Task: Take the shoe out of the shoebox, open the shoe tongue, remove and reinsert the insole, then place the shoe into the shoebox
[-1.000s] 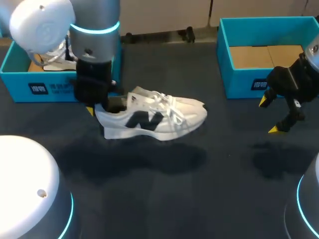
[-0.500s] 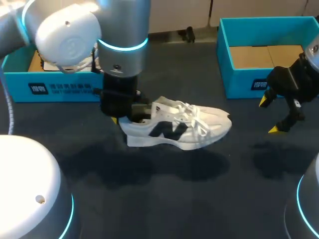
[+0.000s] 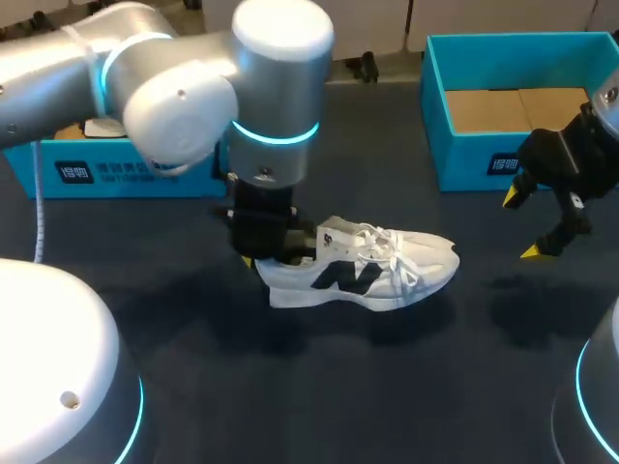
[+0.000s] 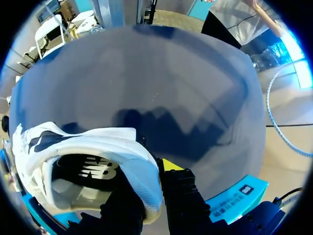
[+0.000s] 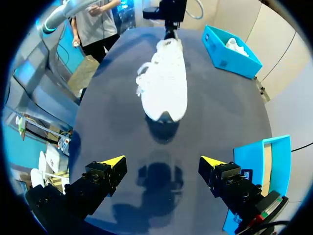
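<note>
Head view shows left jaws pinching the shoe [image 3: 368, 266] by its heel. Right jaws, far from the shoe, gape empty. Best lower it flat onto the counter [image 3: 319, 396] first.

Lit brightly and evenly from above, with soft dark shadows pooled on the dark table [image 3: 387, 406] just under the shoe [image 3: 377, 273] and below the right gripper [image 3: 522, 225], pale glare on the glossy white shell of the left arm [image 3: 179, 116], and dimness inside the shoe's opening in the left wrist view.
</note>
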You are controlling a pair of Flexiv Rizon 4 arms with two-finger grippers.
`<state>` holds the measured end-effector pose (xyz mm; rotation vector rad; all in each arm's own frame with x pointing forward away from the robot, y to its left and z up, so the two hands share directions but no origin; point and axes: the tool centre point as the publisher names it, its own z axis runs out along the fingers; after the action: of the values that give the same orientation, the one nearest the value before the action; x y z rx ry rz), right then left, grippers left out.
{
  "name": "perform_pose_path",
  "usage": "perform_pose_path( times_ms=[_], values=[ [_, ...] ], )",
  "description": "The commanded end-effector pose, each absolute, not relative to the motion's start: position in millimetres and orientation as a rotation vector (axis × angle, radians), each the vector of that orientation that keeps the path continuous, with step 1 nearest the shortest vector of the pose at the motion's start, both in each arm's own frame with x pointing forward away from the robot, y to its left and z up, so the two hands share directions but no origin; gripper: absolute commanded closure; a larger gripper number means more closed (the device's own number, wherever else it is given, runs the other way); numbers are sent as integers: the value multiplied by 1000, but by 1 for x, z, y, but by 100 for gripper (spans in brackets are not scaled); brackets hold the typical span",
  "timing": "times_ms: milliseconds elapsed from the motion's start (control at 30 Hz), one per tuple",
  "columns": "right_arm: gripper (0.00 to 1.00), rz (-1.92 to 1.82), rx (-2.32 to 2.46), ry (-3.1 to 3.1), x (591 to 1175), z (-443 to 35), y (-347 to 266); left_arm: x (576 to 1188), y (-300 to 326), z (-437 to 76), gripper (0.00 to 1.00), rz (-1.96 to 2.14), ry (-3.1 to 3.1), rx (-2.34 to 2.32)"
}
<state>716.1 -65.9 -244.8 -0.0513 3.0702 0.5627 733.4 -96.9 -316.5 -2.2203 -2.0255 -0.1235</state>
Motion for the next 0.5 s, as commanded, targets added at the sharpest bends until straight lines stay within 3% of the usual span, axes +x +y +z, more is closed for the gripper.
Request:
perform_pose_path(
  times_ms=[33,500],
  values=[
    [0,559,-50,3070,716,-246,-65,740,-107,-343,100,-149,-2055,-2173],
    [0,559,-50,3070,716,-246,-65,734,-105,-381,100,-244,-2071,-2114]
  ],
)
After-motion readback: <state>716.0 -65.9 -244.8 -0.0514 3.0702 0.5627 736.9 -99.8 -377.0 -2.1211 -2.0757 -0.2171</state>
